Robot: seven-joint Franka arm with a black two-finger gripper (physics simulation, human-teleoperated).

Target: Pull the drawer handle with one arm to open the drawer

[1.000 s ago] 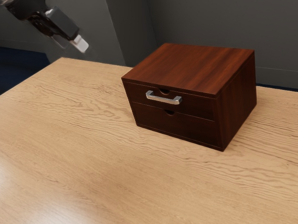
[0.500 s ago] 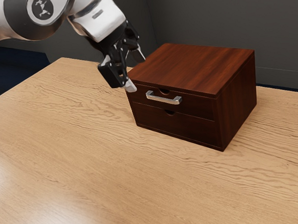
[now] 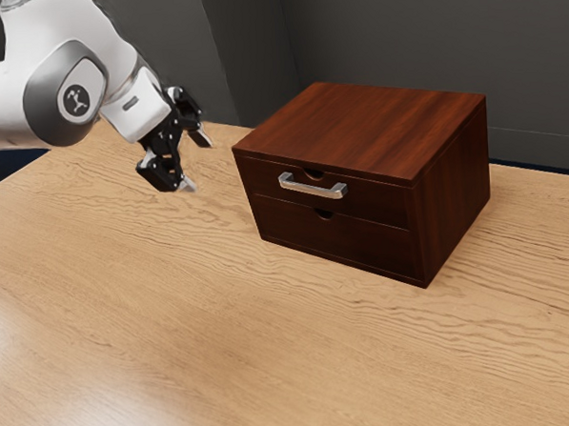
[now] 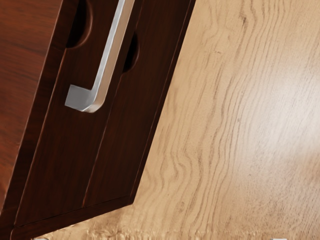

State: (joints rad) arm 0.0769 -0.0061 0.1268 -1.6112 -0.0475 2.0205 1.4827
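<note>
A dark red-brown wooden cabinet point(image 3: 371, 132) with two drawers stands on the table. Its upper drawer front point(image 3: 331, 191) carries a silver bar handle point(image 3: 312, 186) and sits flush with the lower drawer, both shut. My gripper point(image 3: 192, 162) hovers just above the table, off the cabinet's front corner toward the exterior view's left. Its fingers are spread and open with nothing between them, a short gap from the handle. The wrist view looks along the cabinet front at the handle point(image 4: 106, 55) and its bent end.
The light wood table point(image 3: 175, 305) stretches wide in front of the cabinet and toward the exterior view's left. Grey walls stand behind the table's far edge. The wrist view has bare table point(image 4: 240, 125) beside the cabinet front point(image 4: 75, 150).
My arm came down from the upper left to the cabinet's top front corner, then drew back left and lower. The drawers have not moved.
</note>
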